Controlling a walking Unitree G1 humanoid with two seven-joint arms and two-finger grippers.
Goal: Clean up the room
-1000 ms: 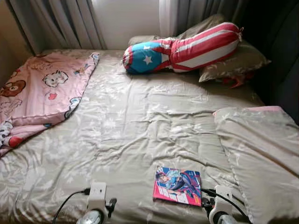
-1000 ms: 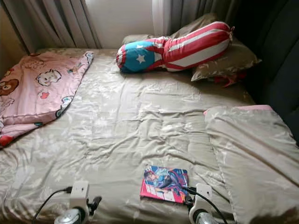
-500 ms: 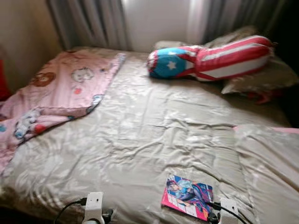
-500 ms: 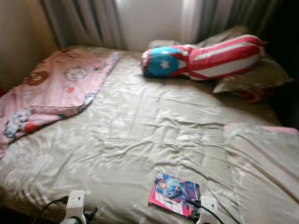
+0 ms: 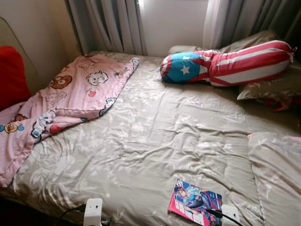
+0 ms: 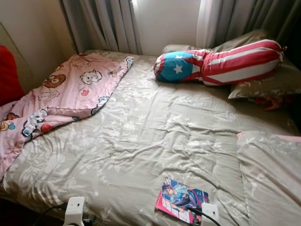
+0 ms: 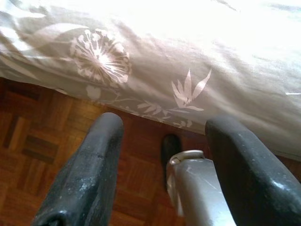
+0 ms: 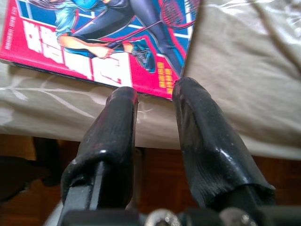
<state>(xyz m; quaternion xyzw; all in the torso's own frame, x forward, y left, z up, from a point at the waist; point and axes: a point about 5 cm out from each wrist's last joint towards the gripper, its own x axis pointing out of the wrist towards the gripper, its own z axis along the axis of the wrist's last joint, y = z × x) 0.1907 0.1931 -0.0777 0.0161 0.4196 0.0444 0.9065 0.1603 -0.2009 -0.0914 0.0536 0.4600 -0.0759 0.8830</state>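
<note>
A comic book (image 5: 195,207) with a pink and blue cover lies flat near the front edge of the bed (image 5: 155,141). In the right wrist view the book (image 8: 103,37) sits just beyond my right gripper (image 8: 155,92), which is open by a narrow gap with nothing between its fingers, level with the mattress edge. My left gripper (image 7: 162,125) hangs open over the wooden floor (image 7: 37,150), beside the hanging floral bed cover (image 7: 155,61). A pink cartoon blanket (image 5: 70,94) lies rumpled across the bed's far left.
A red, white and blue star bolster (image 5: 225,63) rests on grey pillows (image 5: 273,87) at the head of the bed. A folded grey blanket lies on the right side. A red cushion (image 5: 11,75) leans against the left wall. Curtains (image 5: 108,23) hang behind.
The camera has swung to the left, so the whole bed now sits further right in the picture and the left wall shows. The book, blanket and bolster have not moved.
</note>
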